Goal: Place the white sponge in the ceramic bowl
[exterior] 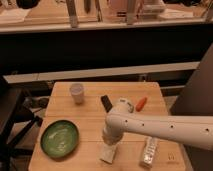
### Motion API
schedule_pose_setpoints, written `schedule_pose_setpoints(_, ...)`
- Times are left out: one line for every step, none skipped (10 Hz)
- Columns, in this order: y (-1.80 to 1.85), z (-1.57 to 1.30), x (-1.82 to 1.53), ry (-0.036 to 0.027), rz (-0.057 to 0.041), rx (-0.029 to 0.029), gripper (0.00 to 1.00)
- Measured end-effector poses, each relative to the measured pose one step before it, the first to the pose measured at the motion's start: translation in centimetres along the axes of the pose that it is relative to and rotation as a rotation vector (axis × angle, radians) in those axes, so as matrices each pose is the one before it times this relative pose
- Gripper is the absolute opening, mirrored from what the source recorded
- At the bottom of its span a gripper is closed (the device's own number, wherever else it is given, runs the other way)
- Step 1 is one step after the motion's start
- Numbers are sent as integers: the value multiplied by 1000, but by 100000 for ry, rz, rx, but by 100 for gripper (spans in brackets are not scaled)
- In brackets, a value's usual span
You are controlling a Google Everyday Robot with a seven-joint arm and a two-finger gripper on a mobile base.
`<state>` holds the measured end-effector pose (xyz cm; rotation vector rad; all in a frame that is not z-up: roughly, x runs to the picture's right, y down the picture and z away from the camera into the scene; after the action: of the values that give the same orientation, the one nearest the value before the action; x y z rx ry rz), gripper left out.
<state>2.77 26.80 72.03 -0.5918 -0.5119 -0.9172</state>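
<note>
The white sponge (108,153) lies flat on the wooden table near its front edge, right of the ceramic bowl. The ceramic bowl (59,139) is a green glazed dish at the table's front left and holds nothing. My gripper (109,140) is at the end of the white arm that reaches in from the right. It hangs directly over the sponge and is still several centimetres above its top. The arm's wrist hides the fingers.
A small whitish cup (76,93) stands at the back left. A black block (106,103) lies behind the arm. An orange carrot-like item (141,103) lies at the back right. A clear plastic bottle (148,151) lies at the front right. A dark chair (12,120) stands to the left.
</note>
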Motion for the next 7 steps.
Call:
schedule_pose_setpoints(508, 216, -158, -1112, 897, -1198, 80)
schedule_pose_setpoints(57, 176, -185, -803, 71, -647, 80)
schedule_pose_setpoints(268, 243, -176, -863, 383, -885, 80)
schedule_pose_setpoints(258, 140, -59, -442, 247, -813, 80)
schedule_pose_setpoints(76, 144, -58, -573, 194, -424, 80)
schedule_pose_setpoints(-34, 290, -50, -987, -303, -578, 80)
schedule_pose_setpoints(72, 191, 26, -714, -193, -522, 80)
